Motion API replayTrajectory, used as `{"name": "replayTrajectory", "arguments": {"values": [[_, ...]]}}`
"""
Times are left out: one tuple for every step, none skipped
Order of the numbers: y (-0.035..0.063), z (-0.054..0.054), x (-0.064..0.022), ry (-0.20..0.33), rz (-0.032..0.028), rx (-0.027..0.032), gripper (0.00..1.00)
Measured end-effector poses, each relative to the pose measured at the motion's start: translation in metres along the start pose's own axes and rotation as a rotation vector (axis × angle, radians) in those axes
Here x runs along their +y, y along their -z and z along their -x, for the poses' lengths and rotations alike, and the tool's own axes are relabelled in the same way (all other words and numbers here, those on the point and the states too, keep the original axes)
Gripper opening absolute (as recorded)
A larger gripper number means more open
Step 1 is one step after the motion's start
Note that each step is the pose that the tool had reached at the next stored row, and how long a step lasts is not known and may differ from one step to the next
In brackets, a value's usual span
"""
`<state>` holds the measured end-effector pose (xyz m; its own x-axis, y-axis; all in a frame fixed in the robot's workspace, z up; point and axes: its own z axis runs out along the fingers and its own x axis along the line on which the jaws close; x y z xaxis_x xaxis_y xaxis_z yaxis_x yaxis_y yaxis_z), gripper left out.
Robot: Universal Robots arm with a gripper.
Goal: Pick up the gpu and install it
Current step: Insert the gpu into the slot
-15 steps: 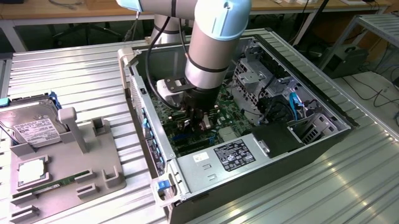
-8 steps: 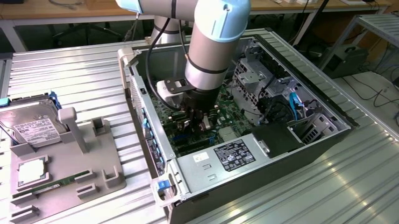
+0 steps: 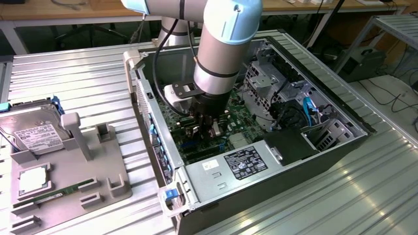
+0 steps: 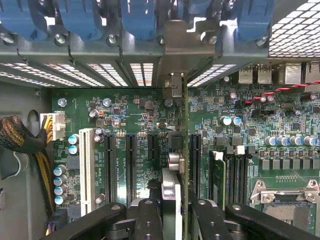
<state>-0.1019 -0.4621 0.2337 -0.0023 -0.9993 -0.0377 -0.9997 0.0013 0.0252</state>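
Observation:
The gpu (image 4: pixel 184 125) stands on edge between my fingers, its green board seen as a thin line running from the gripper toward the rear slot openings of the case. Its silver end bracket (image 4: pixel 184 42) lies against the case's back wall, between the blue slot clips. My gripper (image 4: pixel 175 212) is shut on the card, one black finger (image 4: pixel 147 217) on each side. In the exterior view the gripper (image 3: pixel 206 122) reaches down into the open computer case (image 3: pixel 339 115), just over the motherboard (image 3: pixel 245 125), with the card low over the expansion slots.
Black expansion slots (image 4: pixel 131 160) and a white slot (image 4: pixel 86 165) lie beside the card, memory slots (image 4: pixel 235 172) and the CPU socket (image 4: pixel 285 202) on its other side. A cable bundle (image 4: pixel 25 140) hangs near. A power supply (image 3: pixel 243 161) fills the case's near end. A grey holder (image 3: pixel 72 171) carries a hard drive (image 3: pixel 36 134).

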Motion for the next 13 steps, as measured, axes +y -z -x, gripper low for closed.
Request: {"name": "replayTrajectory", "arguments": {"values": [[0.0000, 0.0000, 0.0000, 0.000, -0.0001, -0.0001, 0.28], [0.0000, 0.0000, 0.0000, 0.000, 0.0000, -0.0001, 0.28], [0.0000, 0.0000, 0.0000, 0.000, 0.0000, -0.0001, 0.28], [-0.0001, 0.0000, 0.0000, 0.000, 0.0000, 0.0000, 0.28], [-0.0003, 0.0000, 0.0000, 0.000, 0.0000, -0.0001, 0.28], [-0.0004, 0.0000, 0.0000, 0.000, 0.0000, 0.0000, 0.28], [-0.0006, 0.0000, 0.0000, 0.000, 0.0000, 0.0000, 0.28], [-0.0007, 0.0000, 0.0000, 0.000, -0.0001, 0.0001, 0.28], [-0.0007, 0.0000, 0.0000, 0.000, -0.0003, 0.0002, 0.28], [-0.0009, 0.0000, 0.0000, 0.000, -0.0008, 0.0001, 0.28], [-0.0010, 0.0000, 0.0000, 0.000, -0.0017, 0.0001, 0.28], [-0.0015, 0.0003, 0.0000, 0.000, -0.0060, -0.0001, 0.28], [-0.0016, 0.0007, 0.0000, 0.000, -0.0104, 0.0000, 0.28]]}}
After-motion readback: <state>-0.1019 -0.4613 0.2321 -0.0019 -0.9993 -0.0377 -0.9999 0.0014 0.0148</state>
